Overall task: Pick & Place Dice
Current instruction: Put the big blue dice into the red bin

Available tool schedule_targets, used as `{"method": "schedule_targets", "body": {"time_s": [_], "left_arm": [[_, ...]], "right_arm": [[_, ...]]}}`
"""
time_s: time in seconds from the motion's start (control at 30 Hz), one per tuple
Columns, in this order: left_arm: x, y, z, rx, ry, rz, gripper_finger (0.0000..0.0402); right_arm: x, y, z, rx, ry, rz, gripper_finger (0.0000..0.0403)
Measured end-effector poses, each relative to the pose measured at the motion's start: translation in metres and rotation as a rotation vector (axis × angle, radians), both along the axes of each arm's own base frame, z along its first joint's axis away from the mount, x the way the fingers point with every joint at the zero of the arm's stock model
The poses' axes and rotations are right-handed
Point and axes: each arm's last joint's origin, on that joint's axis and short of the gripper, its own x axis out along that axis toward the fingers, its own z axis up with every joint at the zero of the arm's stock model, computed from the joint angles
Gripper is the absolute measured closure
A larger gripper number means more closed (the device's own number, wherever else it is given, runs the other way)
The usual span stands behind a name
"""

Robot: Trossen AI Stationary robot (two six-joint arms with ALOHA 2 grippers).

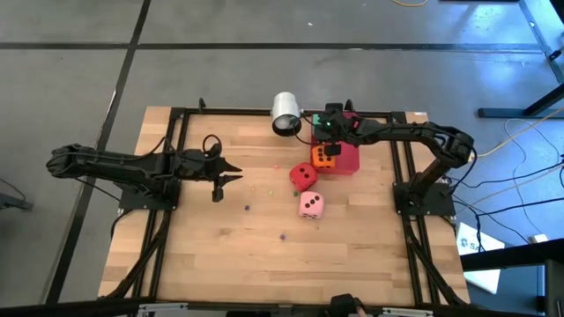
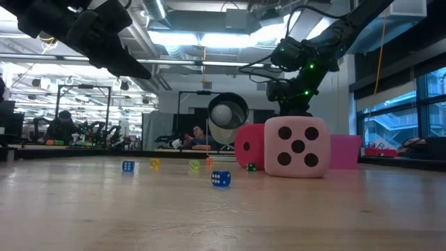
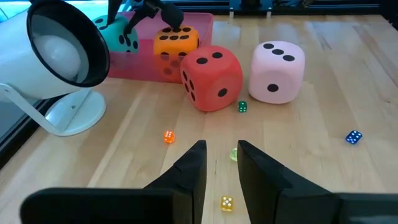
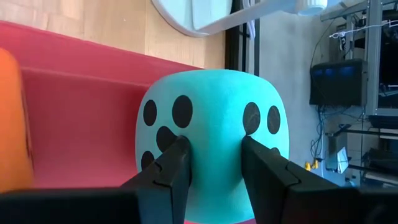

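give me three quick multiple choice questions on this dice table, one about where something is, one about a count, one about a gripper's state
1. Where is the orange die?
A. in the red tray
B. on the bare wood beside the white cup
C. in the left gripper

2. How many big dice lie on the wood outside the tray?
A. none
B. two
C. four

3. What is the right gripper doing?
A. hanging open over the pink die
B. shut on the green die
C. shut on the cup

Answers:
1 A, the high view shows it inside the tray.
2 B, only the red die and the pink die lie on the wood.
3 B, the right wrist view shows both fingers pressing into the green die.
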Motion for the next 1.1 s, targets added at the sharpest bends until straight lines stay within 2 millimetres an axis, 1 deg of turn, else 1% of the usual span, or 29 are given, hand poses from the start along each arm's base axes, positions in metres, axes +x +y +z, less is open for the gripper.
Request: {"method": "schedule_targets", "body": {"time_s": [0.37,0.47,0.8,0.93,1.1], "left_arm": [[0.0,0.0,0.0,0.0,0.0,0.0,0.0318],[0.0,0.0,0.0,0.0,0.0,-0.001,0.0318],[0.0001,-0.0008,0.0,-0.017,-0.002,-0.023,0.0318],[0.0001,-0.0008,0.0,-0.017,-0.002,-0.023,0.0318],[0.0001,-0.0008,-0.0001,-0.018,-0.002,-0.023,0.0318]], "right_arm": [[-0.0001,-0.0001,0.0,-0.002,0.004,0.004,0.0273],[-0.0001,-0.0001,0.0,-0.002,0.004,0.004,0.0257],[-0.0001,0.0,0.0,-0.002,0.004,0.002,0.0179],[-0.0002,0.0,0.0002,-0.003,0.003,0.0,0.0166],[-0.0011,0.0025,0.0063,-0.014,-0.011,0.003,0.0163]]}}
